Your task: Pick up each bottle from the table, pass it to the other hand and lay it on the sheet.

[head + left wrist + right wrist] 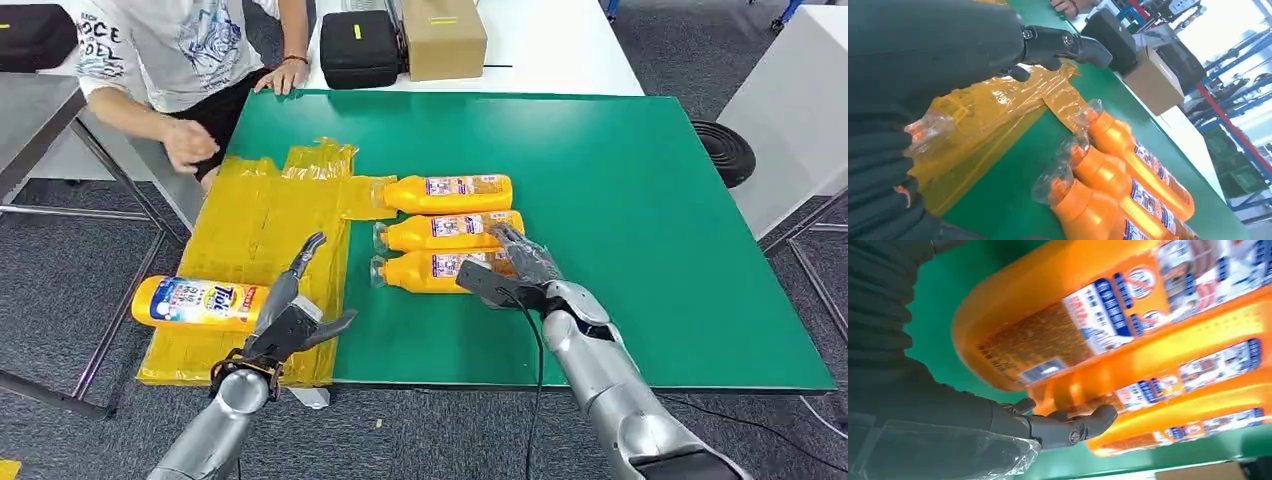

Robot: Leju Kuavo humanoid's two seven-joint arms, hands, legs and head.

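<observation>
Three orange bottles lie side by side on the green table (640, 200): the far one (450, 193), the middle one (450, 231) and the near one (425, 270), caps toward the yellow sheet (250, 230). Another bottle (198, 303) lies on the sheet's near left corner. My right hand (510, 268) hovers over the near bottle's base end with fingers spread, holding nothing. In the right wrist view its fingers (1073, 427) reach along the bottle bases (1058, 315). My left hand (290, 325) is open above the sheet's near right edge. The left wrist view shows the capped ends (1088, 210).
A person stands at the far left corner, one hand (285, 75) on the table edge. A black case (358, 48) and a cardboard box (443, 35) sit on the white table behind. A black round object (725, 150) lies off the right edge.
</observation>
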